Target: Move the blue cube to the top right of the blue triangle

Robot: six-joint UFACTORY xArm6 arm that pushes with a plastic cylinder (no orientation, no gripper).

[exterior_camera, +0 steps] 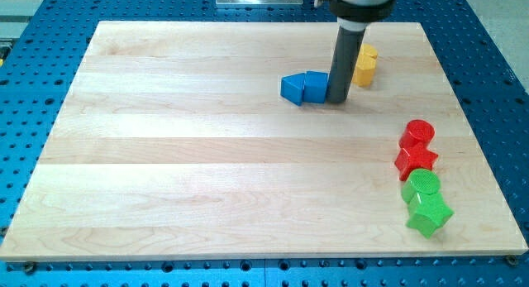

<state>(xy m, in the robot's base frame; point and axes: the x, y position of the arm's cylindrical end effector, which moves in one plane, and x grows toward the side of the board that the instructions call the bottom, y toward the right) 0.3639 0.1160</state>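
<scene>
— What is lying nearest the surface's (165, 188) bottom edge?
— Green and red blocks, by the right edge.
— Farther back?
— The blue cube (292, 89) is touching the blue triangle (315, 86); my tip (337, 100) is sitting just right of them. There is no claw here.

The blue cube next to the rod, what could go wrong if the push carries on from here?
1. The blue cube touches the blue triangle, so pushing toward the view's left would likely drag both along.
2. My tip sits at the cube's right edge; an off-centre push may spin it.
3. The yellow block stands close behind the rod and could get knocked.
</scene>
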